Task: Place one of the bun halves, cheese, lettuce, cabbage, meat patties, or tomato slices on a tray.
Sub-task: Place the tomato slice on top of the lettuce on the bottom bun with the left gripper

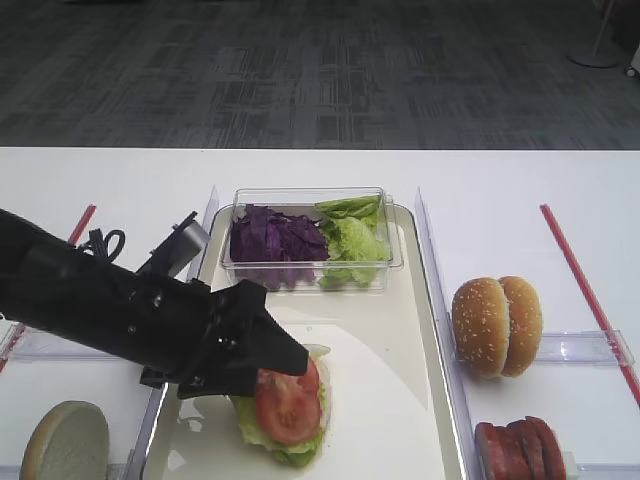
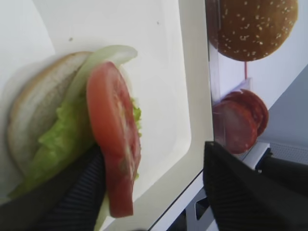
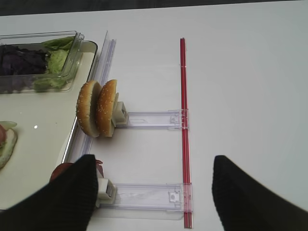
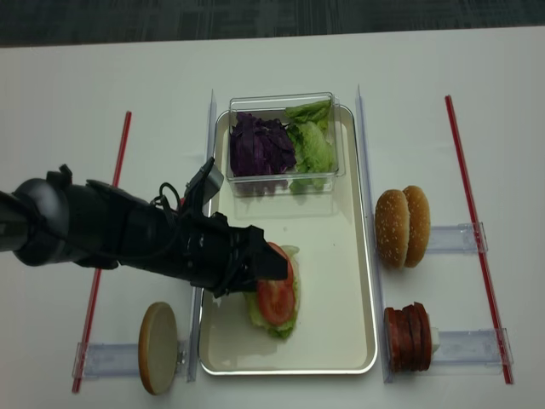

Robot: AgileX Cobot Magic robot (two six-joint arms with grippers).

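Observation:
A red tomato slice [image 1: 288, 405] [image 2: 113, 139] lies on lettuce [image 2: 62, 144] over a bun half [image 2: 33, 110], near the front of the cream tray [image 1: 400, 400] [image 4: 341, 281]. My left gripper [image 1: 272, 362] [image 2: 159, 185] hangs low over the stack with its jaws partly open. One finger [image 2: 86, 192] is against the slice's edge and the other stands well clear of it. My right gripper [image 3: 154, 166] shows only in the right wrist view, open over bare table with nothing between its fingers.
A clear box [image 1: 310, 196] at the tray's back holds purple cabbage [image 1: 275, 240] and more lettuce [image 1: 352, 242]. Right of the tray, two bun halves [image 1: 495, 325] [image 3: 98, 108] and dark red meat patties [image 1: 515, 450] stand in clear holders. Another bun half [image 1: 65, 440] sits front left. Red straws [image 3: 183, 120] flank the area.

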